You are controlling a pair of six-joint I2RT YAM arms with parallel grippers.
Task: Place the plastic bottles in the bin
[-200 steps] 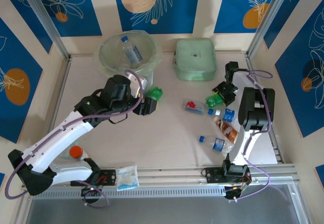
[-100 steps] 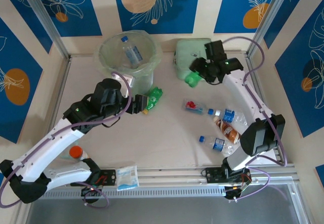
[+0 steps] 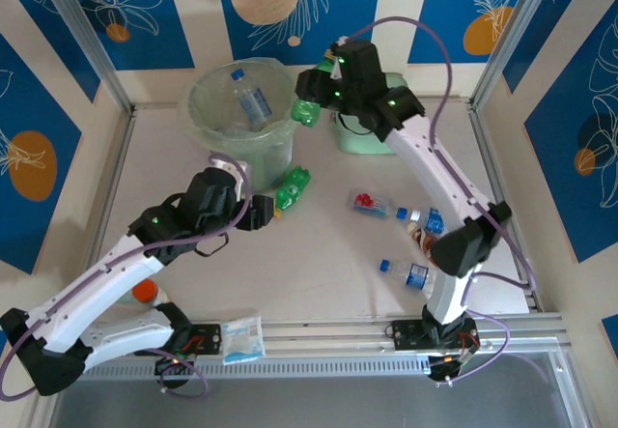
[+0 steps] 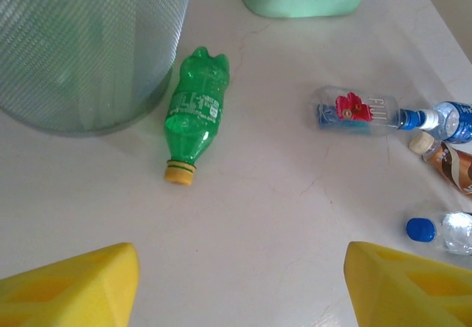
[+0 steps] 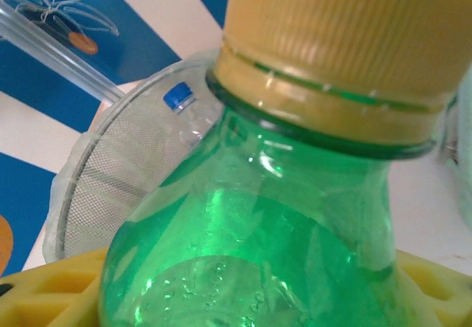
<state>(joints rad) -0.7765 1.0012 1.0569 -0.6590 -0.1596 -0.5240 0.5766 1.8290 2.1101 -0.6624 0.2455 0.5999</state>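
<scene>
R claw (image 3: 310, 110) grasps green bottle (image 5: 243, 253) btwn bin (image 3: 205, 124) & mint case (image 3: 355, 142); L claw (image 4: 240, 275) released.

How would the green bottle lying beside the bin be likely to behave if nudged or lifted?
The green bottle lies on its side on the smooth table, so a sideways push would probably roll it. It looks empty and see-through, so likely light. Its thin-looking walls may flex under the jaws.
</scene>
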